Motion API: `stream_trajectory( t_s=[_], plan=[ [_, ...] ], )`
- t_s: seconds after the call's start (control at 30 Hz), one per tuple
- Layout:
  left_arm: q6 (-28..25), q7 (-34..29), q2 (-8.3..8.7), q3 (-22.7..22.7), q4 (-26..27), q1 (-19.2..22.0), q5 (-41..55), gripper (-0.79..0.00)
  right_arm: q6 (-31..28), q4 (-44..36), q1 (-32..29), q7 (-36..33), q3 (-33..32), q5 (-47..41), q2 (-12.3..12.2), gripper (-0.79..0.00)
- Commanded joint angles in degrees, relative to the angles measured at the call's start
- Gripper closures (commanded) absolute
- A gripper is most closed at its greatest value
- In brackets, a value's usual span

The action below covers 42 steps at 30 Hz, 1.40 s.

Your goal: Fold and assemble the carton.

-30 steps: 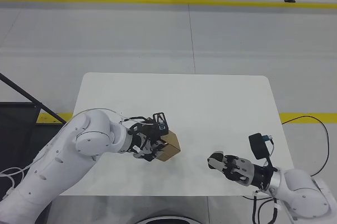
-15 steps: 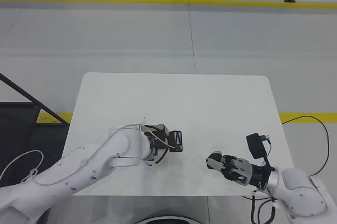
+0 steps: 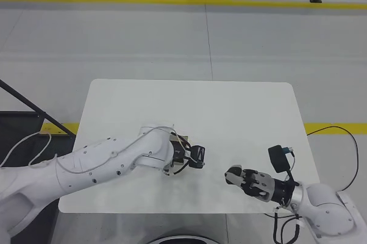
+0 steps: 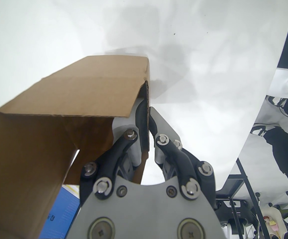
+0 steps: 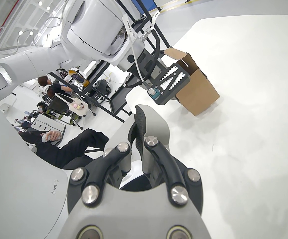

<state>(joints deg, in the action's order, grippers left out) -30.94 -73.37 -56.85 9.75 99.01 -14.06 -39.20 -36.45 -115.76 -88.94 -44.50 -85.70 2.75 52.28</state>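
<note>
— Left arm has swung across the front of the bench (image 3: 244, 116) over the last second. It has carried the carton (image 5: 198, 88) toward the middle, and its wrist now lies over the carton.
— So where is the carton now?
— Mid-front of the bench, beneath the left wrist. Its open end faces up with one flap raised, and its bottom corner looks to be touching the surface.
— And the left gripper (image 4: 147, 116)?
— Its fingers (image 4: 140, 118) are clenched on one cardboard wall, one finger inside the carton and one outside.
— Right side?
— Right gripper (image 3: 235, 175) has barely shifted. It hangs over the front right part of the bench, well apart from the carton. Its fingers (image 5: 139, 125) are pressed together with nothing between them.
</note>
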Motion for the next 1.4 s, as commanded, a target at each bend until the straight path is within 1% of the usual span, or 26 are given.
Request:
stream_trajectory(
  t_s=[0.0,0.07,0.1,0.2,0.4,0.5,0.57,0.6,0.63,0.67,0.7,0.73,0.8,0.83,0.87,0.9,0.93,0.97,1.07,1.17,1.23,1.37],
  plan=[
    [-0.4,0.4,-0.26,0.0,-0.5,0.0,0.5,-0.139,0.0,0.0,0.1,0.0,0.0,0.0,0.0,0.0],
    [-0.5,0.5,-0.47,0.0,-1.0,-0.1,0.6,-0.209,0.1,0.0,0.1,0.0,0.1,-0.1,0.0,0.0],
    [-0.6,0.6,-0.57,0.0,-1.2,-0.2,0.5,-0.268,0.1,0.0,0.2,0.0,0.1,-0.1,-0.1,0.0],
    [-0.6,0.6,-0.78,0.0,-1.7,-0.3,0.6,-0.286,0.1,0.0,0.2,0.0,0.1,-0.1,-0.1,0.0],
    [-1.1,1.1,-0.67,0.0,-0.9,0.0,1.5,-0.286,0.3,-0.2,0.3,-0.1,0.1,0.0,-0.2,0.0],
    [-1.3,1.3,0.04,0.0,0.5,1.0,2.4,-0.299,0.5,-0.5,0.3,0.0,0.0,0.0,-0.2,0.0],
    [-0.6,0.6,0.72,0.0,1.7,1.7,2.8,-0.326,0.7,-0.6,0.3,0.0,-0.2,0.1,-0.3,0.0],
    [-0.3,0.3,1.1,0.2,2.5,1.9,3.1,-0.354,0.7,-0.7,0.2,0.1,-0.3,0.1,-0.3,0.0],
    [-0.1,0.2,1.51,0.6,3.3,2.1,3.5,-0.397,0.8,-0.7,0.2,0.1,-0.3,0.1,-0.3,0.0],
    [0.1,-0.1,1.98,1.2,4.2,2.1,3.8,-0.637,1.0,-0.8,0.3,0.1,-0.5,0.4,-0.3,-0.028],
    [0.4,-0.4,2.48,1.8,5.1,2.0,4.0,-0.773,1.3,-0.8,0.3,0.2,-0.7,0.9,-0.3,-0.071],
    [0.9,-0.7,3.0,2.5,6.1,1.9,4.0,-0.785,1.9,-0.8,0.4,0.4,-1.0,1.9,-0.4,-0.12],
    [1.9,-0.7,4.19,4.1,8.5,1.2,3.9,-0.785,2.4,-1.1,0.5,1.5,-1.2,4.1,-0.3,-0.24],
    [2.5,-0.5,4.86,5.1,9.7,0.8,3.7,-0.785,1.8,-1.2,0.6,2.2,-1.2,5.2,-0.3,-0.326],
    [3.0,-0.2,5.59,6.1,11.0,0.3,3.5,-0.785,0.2,-1.5,1.1,3.7,-1.6,7.8,-0.2,-0.369],
    [3.5,0.0,6.38,7.1,12.4,-0.3,3.1,-0.785,-1.5,-1.5,1.2,5.3,-1.9,11.5,-0.2,-0.489],
    [4.3,0.4,7.24,8.3,13.6,-1.0,2.6,-0.785,-2.4,-1.6,0.8,6.9,-1.6,14.8,-0.1,-0.705],
    [4.9,1.1,8.15,9.6,15.0,-1.9,2.2,-0.785,-3.0,-1.7,0.6,9.0,-1.3,17.8,0.1,-0.785],
    [6.7,4.3,11.25,14.3,18.1,-5.4,1.1,-0.785,-2.1,-1.9,0.0,15.4,0.0,27.2,0.6,-0.785],
    [6.3,10.8,14.69,20.1,19.7,-10.5,1.1,-0.785,-0.1,-1.3,0.1,19.6,2.4,32.5,1.2,-0.785],
    [4.4,15.8,17.07,24.2,20.0,-14.7,1.6,-0.785,2.4,-1.0,0.4,20.4,3.8,33.8,1.4,-0.785],
    [1.6,25.6,21.63,32.6,20.2,-24.1,0.9,-0.785,2.4,-1.0,0.4,20.4,3.8,33.8,1.4,-0.785]
  ],
)
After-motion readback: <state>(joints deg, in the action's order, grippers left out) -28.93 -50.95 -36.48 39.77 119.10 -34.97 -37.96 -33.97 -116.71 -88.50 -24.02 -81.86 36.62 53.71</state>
